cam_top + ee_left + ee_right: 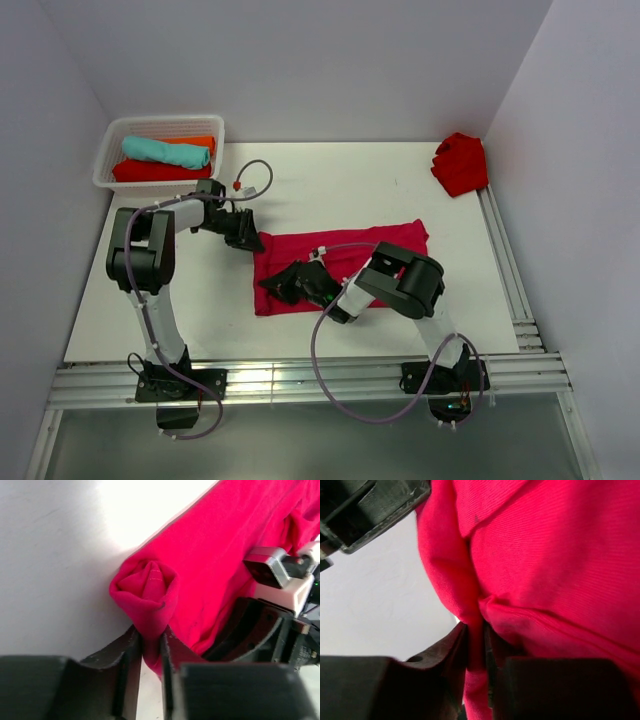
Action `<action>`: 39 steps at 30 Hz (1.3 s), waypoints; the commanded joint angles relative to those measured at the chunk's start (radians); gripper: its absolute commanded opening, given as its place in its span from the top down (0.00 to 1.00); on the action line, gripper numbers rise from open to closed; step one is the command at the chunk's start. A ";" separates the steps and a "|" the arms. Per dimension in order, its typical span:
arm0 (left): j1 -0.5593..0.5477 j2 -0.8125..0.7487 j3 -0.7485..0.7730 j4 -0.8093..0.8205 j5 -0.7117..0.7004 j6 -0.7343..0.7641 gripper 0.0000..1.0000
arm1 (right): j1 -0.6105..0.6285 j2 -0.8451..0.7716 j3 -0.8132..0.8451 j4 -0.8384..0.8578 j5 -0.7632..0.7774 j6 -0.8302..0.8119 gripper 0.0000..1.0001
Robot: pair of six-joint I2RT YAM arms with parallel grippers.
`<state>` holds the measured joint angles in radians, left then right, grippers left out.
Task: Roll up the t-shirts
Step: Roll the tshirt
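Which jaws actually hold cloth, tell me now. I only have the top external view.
Observer: In the left wrist view, the left gripper is closed on a bunched fold at the edge of the crimson t-shirt.
Operator: Report the right one.
Observer: In the right wrist view, the right gripper pinches a thin fold of the same shirt.
Operator: Describe the cloth at the left grip.
Observer: It curls into a small rosette just above the jaws.
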<state>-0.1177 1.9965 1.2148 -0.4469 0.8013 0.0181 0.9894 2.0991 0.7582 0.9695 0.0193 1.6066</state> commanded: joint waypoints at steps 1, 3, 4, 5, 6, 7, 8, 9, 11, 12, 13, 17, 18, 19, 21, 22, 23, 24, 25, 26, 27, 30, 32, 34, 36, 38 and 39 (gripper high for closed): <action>-0.030 -0.004 0.015 0.016 -0.134 -0.010 0.78 | -0.003 -0.089 0.000 -0.231 0.062 -0.054 0.73; -0.049 -0.016 0.018 0.007 -0.209 -0.010 0.84 | -0.001 -0.135 0.022 -0.311 0.102 -0.098 0.61; -0.054 -0.018 0.022 0.005 -0.226 -0.009 0.84 | 0.003 -0.149 0.035 -0.404 0.120 -0.114 0.55; -0.060 -0.021 0.023 -0.001 -0.240 -0.009 0.85 | 0.005 -0.165 0.047 -0.454 0.137 -0.129 0.53; -0.065 -0.022 0.025 -0.007 -0.255 -0.010 0.85 | 0.008 -0.195 0.073 -0.501 0.178 -0.145 0.51; -0.068 -0.022 0.028 -0.010 -0.275 -0.009 0.85 | 0.012 -0.209 0.088 -0.591 0.198 -0.174 0.49; -0.069 -0.024 0.031 -0.015 -0.286 -0.009 0.85 | 0.020 -0.221 0.104 -0.636 0.218 -0.186 0.48; -0.074 -0.024 0.032 -0.024 -0.295 -0.009 0.86 | 0.026 -0.246 0.140 -0.685 0.266 -0.200 0.48; -0.080 -0.027 0.037 -0.026 -0.320 -0.006 0.86 | 0.038 -0.264 0.183 -0.826 0.313 -0.234 0.47; -0.085 -0.028 0.038 -0.030 -0.326 -0.004 0.85 | 0.049 -0.274 0.232 -0.875 0.333 -0.250 0.47; -0.088 -0.028 0.041 -0.032 -0.335 -0.003 0.85 | 0.054 -0.274 0.259 -0.961 0.375 -0.258 0.48; -0.102 -0.028 0.049 -0.041 -0.352 -0.001 0.85 | 0.078 -0.260 0.378 -1.153 0.459 -0.287 0.49; -0.105 -0.028 0.049 -0.042 -0.355 -0.001 0.85 | 0.083 -0.248 0.424 -1.184 0.471 -0.293 0.49; -0.108 -0.030 0.048 -0.041 -0.359 -0.004 0.84 | 0.089 -0.240 0.444 -1.221 0.482 -0.310 0.49; -0.112 -0.033 0.048 -0.041 -0.369 -0.003 0.84 | 0.100 -0.216 0.501 -1.270 0.511 -0.332 0.50; -0.115 -0.033 0.048 -0.042 -0.372 -0.003 0.84 | 0.103 -0.209 0.521 -1.281 0.519 -0.339 0.51; -0.115 -0.033 0.048 -0.044 -0.373 -0.003 0.84 | 0.106 -0.199 0.539 -1.290 0.530 -0.350 0.52; -0.117 -0.034 0.049 -0.044 -0.376 -0.004 0.84 | 0.110 -0.179 0.581 -1.301 0.534 -0.368 0.53; -0.117 -0.033 0.051 -0.047 -0.375 -0.004 0.84 | 0.114 -0.166 0.604 -1.321 0.539 -0.378 0.53; -0.117 -0.033 0.052 -0.049 -0.375 -0.004 0.84 | 0.120 -0.156 0.625 -1.327 0.542 -0.390 0.53; -0.119 -0.030 0.052 -0.049 -0.375 -0.004 0.84 | 0.124 -0.134 0.670 -1.336 0.547 -0.408 0.53; -0.120 -0.028 0.054 -0.053 -0.378 -0.004 0.83 | 0.137 -0.079 0.763 -1.382 0.545 -0.441 0.53; -0.122 -0.028 0.058 -0.056 -0.378 -0.004 0.83 | 0.141 -0.054 0.817 -1.411 0.544 -0.451 0.53; -0.122 -0.028 0.060 -0.058 -0.378 -0.007 0.83 | 0.144 -0.024 0.839 -1.428 0.538 -0.459 0.53; -0.123 -0.028 0.065 -0.061 -0.378 -0.006 0.83 | 0.146 -0.002 0.857 -1.439 0.536 -0.456 0.53; -0.125 -0.030 0.066 -0.064 -0.379 -0.006 0.82 | 0.146 0.007 0.866 -1.463 0.535 -0.450 0.53; -0.126 -0.030 0.068 -0.065 -0.379 -0.004 0.81 | 0.146 0.016 0.868 -1.480 0.536 -0.445 0.53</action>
<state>-0.2359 1.9583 1.2720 -0.5179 0.5217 -0.0116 1.1301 2.0903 1.5787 -0.4328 0.5106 1.1698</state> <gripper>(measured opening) 0.189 0.467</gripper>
